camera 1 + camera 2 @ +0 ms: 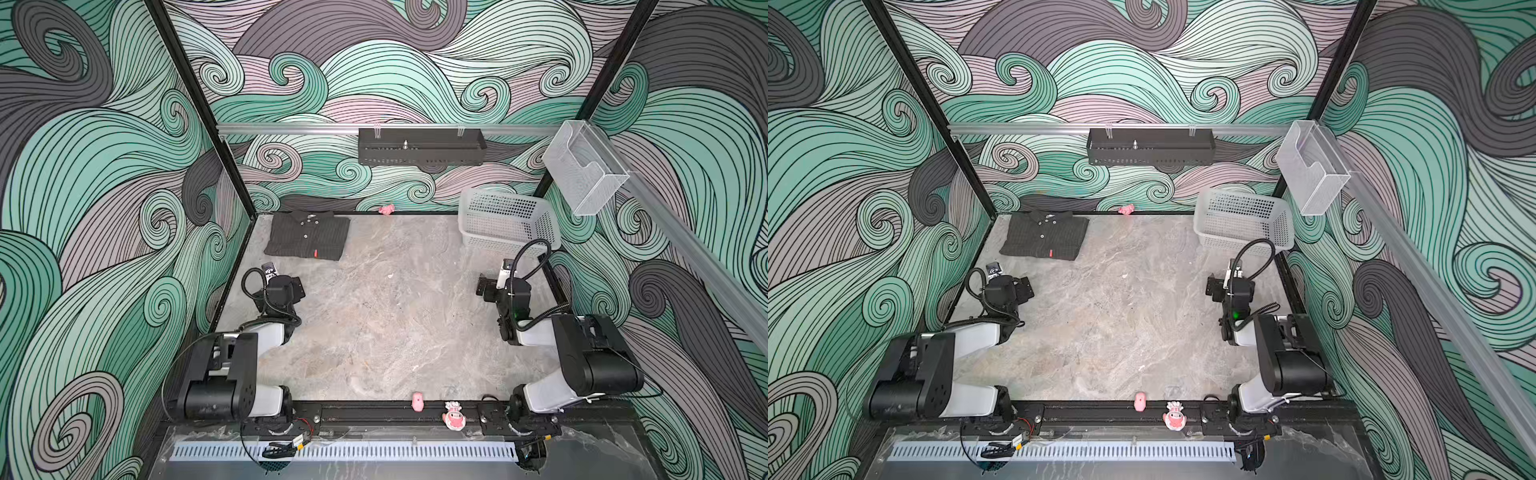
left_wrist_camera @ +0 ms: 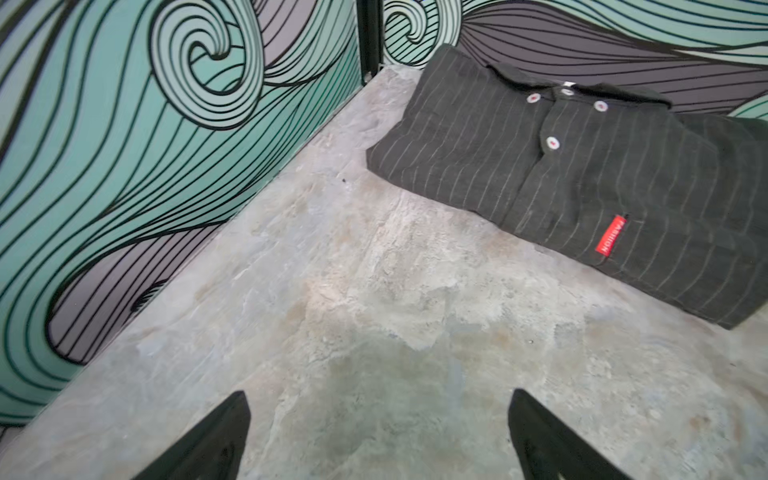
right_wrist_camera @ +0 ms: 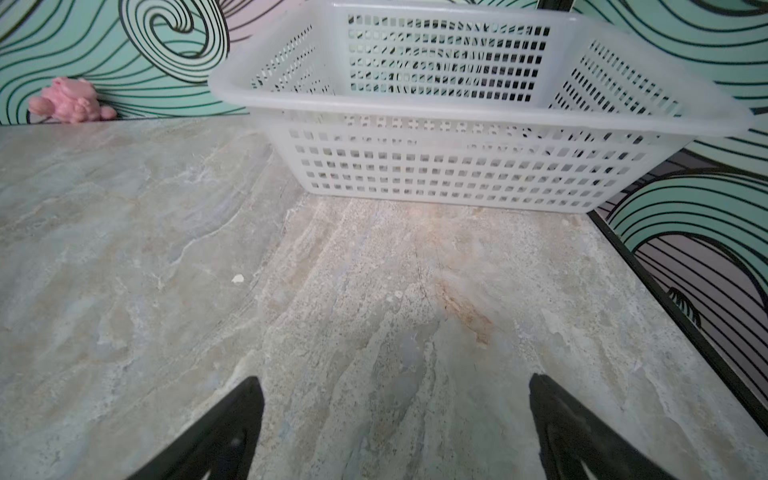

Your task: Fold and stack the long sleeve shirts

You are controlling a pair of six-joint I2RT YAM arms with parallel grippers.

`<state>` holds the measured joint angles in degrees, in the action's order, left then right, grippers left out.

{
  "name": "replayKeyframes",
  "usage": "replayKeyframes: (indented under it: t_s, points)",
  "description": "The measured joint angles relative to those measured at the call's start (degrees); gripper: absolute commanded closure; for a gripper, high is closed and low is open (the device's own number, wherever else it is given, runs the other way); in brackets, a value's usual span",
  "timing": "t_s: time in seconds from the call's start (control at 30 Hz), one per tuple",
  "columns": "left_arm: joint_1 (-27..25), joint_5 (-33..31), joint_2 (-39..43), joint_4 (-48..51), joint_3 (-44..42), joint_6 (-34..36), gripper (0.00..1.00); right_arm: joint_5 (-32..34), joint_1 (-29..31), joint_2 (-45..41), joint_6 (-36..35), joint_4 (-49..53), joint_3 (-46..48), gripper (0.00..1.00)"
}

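One dark charcoal-grey pinstriped long sleeve shirt [image 1: 307, 239] lies folded flat on the grey marbled bench [image 1: 395, 311]. It sits in the far left corner, with its collar toward the back wall. My left hand [image 2: 378, 392] hangs near it, spread wide and holding nothing. My right hand [image 3: 395, 377] is likewise spread and empty, over bare bench. It faces the white perforated plastic basket [image 3: 457, 112] in the far right corner.

Twin high overviews sharing table [image 1: 374, 311]; wrist views low, apparently forward-facing
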<state>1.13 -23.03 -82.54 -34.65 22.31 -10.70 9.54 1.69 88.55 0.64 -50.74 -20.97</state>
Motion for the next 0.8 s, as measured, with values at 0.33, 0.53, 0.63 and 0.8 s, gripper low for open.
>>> replayKeyframes:
  t_s: [0.33, 0.53, 0.63, 0.8]
  points:
    - [0.0, 5.6, -5.0, -2.7, 2.6, 3.8, 0.02, 0.1, 1.1, 0.0, -0.7, 1.2, -0.4, 0.0]
    - [0.0, 5.8, -5.0, -2.7, 2.6, 4.1, 0.01, 0.1, 1.1, 0.0, -0.7, 1.3, -0.5, 0.0]
    - [0.0, 5.8, -5.0, -2.8, 2.6, 4.2, 0.01, 0.1, 1.1, 0.0, -0.7, 1.3, -0.5, 0.0]
    - [0.0, 5.9, -5.0, -2.8, 2.6, 4.2, 0.01, 0.1, 1.1, 0.0, -0.7, 1.3, -0.5, 0.0]
